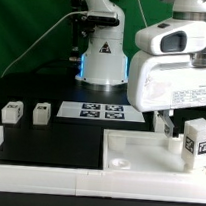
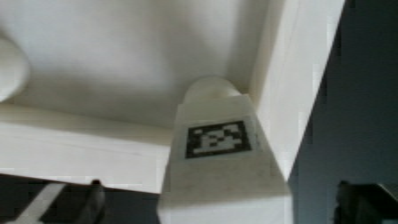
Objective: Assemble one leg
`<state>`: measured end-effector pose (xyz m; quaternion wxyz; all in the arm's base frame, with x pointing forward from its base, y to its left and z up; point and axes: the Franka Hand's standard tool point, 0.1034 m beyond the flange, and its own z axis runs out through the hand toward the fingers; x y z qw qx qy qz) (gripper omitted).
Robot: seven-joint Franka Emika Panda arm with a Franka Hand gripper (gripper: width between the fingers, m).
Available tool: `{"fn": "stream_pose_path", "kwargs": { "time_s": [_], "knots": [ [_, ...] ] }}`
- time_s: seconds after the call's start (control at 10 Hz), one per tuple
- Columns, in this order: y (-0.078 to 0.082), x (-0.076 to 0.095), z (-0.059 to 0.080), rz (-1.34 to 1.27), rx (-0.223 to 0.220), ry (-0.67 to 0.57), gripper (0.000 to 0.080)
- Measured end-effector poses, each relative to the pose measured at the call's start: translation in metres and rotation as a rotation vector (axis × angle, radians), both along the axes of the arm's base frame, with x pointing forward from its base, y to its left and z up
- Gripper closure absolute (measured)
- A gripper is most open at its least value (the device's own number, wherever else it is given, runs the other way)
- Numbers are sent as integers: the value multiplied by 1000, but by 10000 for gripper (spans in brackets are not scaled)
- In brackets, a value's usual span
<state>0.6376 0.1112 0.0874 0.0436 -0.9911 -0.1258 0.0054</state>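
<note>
One black counter [image 1: 47, 147] carries all the parts. The largest of them, the flat white square part [image 1: 137, 156], lies directly beneath the jaws. The marker board [image 1: 102, 113] lies well apart from the jaws, toward the arm's base. Two spare legs [image 1: 12, 112] lie on their sides farther off again, on the far side of the counter from the jaws.

The leg [image 1: 198, 147] that the task concerns stands upright at the edge of the flat white square part. It stands in a corner socket of that part. In the wrist view its tagged face rises into the gap between the fingers. In the exterior view it appears just beside them, so its depth relative to the fingers is uncertain.

Step in hand (judgement): gripping the leg, already in its corner socket, to screw it in.
1. Centre the jaws so the gap on each side of the leg is equal.
2. Lower until the pads cover the upper body of the leg, not only its top rim.
3. Close evenly, so the leg is not tipped.
4. Turn the leg in place, so it screws into the corner socket beneath it.

The jaws are spread wide. Each of the fingers [image 2: 75, 203] stands clear of the leg with dark counter visible between, and nothing is gripped or visibly touched.
</note>
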Motion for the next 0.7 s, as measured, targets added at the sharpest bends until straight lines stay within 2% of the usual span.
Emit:
{"fn": "stream_pose_path", "kwargs": {
  "time_s": [0.2,0.3,0.4,0.6,0.7],
  "knots": [
    [0,0,-1,70,2,-6,151],
    [0,0,-1,70,2,-6,262],
    [0,0,-1,70,2,-6,262],
    [0,0,-1,70,2,-6,506],
    [0,-1,-1,53,2,-4,506]
  ]
}}
